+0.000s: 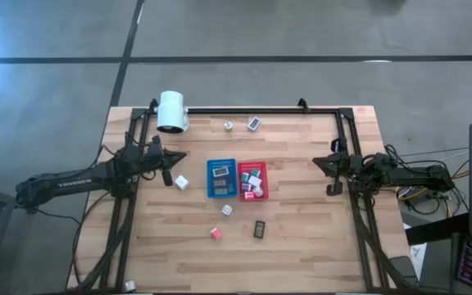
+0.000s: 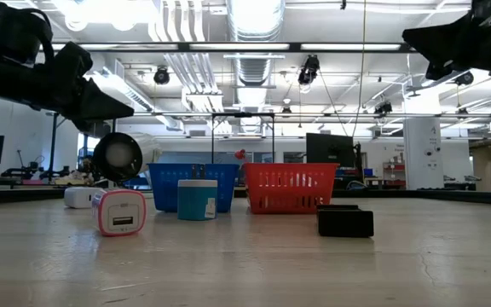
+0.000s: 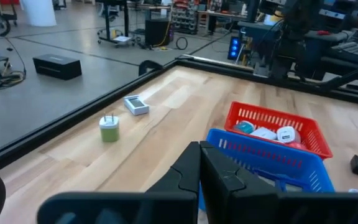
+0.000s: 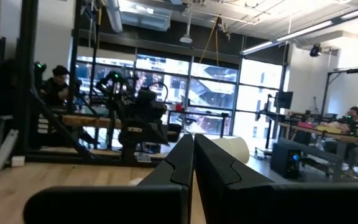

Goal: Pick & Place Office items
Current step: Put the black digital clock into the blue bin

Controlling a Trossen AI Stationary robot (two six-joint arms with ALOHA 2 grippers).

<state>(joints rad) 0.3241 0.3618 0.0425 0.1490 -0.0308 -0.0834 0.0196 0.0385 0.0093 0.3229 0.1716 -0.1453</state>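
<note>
Small office items lie loose on the wooden table: a white cube (image 1: 182, 182), another white cube (image 1: 227, 210), a pink cube (image 1: 215, 233) and a dark flat rectangle (image 1: 260, 229). Two more items (image 1: 229, 125) (image 1: 254, 123) rest near the far edge. A blue tray (image 1: 221, 178) and a red tray (image 1: 251, 180) stand side by side mid-table, each holding items. My left gripper (image 1: 177, 156) hovers shut left of the blue tray, pointing toward it. My right gripper (image 1: 318, 161) hovers shut at the table's right side, well apart from the items.
A big white cylinder (image 1: 171, 111) lies at the far left corner. A black frame (image 1: 244, 111) runs along the far edge and down both sides. In the low view, the pink-edged cube (image 2: 119, 211), a teal cube (image 2: 197, 199) and the dark rectangle (image 2: 345, 221) sit before the trays.
</note>
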